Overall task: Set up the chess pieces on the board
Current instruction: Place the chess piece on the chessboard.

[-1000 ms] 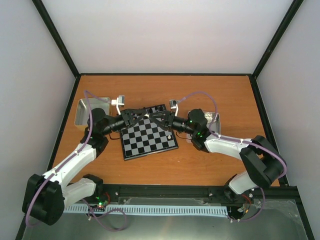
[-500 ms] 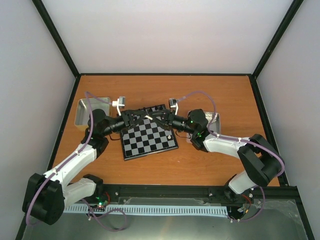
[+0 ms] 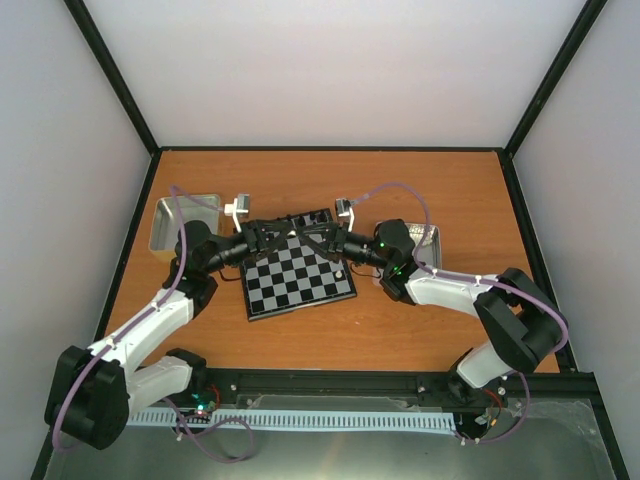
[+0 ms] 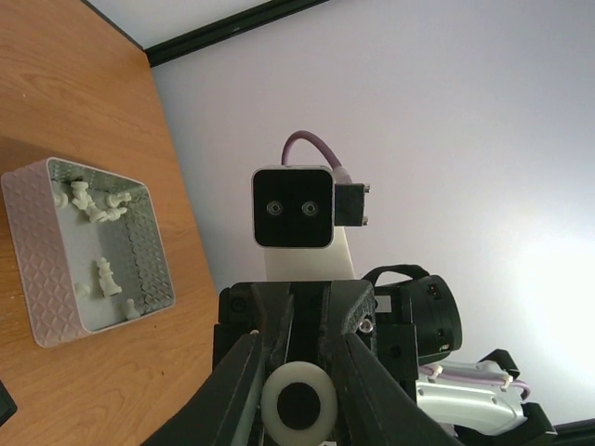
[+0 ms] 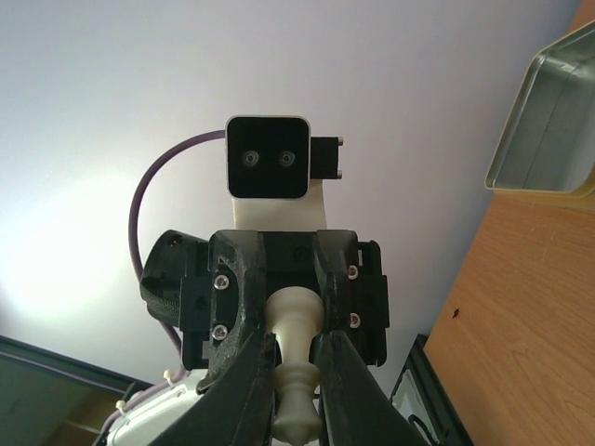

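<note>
from above, the left pincer and the right pincer meet nose to nose over the far part of the board, but that view is too small to show what sits between them. the wrist views fill this in. the right wrist view shows the held chess piece from the side, lying lengthwise between the two pincers. it is cream-white and glossy, with a wide round foot pointing away towards the left arm, a slim waist, a collar and a rounded head nearest the lens. dark fingers press on it from both sides. the left wrist view shows the same piece end-on, its foot a pale ring with a dark centre, pinched between black fingers. both pincers are closed on this one piece, held in the air above the board. only the left wrist view looks into the right tray, where several cream chess pieces lie scattered, some tipped over. the right wrist view catches only part of the inside of the left tray, with no pieces in the part seen. the board lies slightly askew on the orange-brown worktop between the two trays, with black and silvery-grey checks inside a thin black border. a lone pale piece stands near its right edge.
</note>
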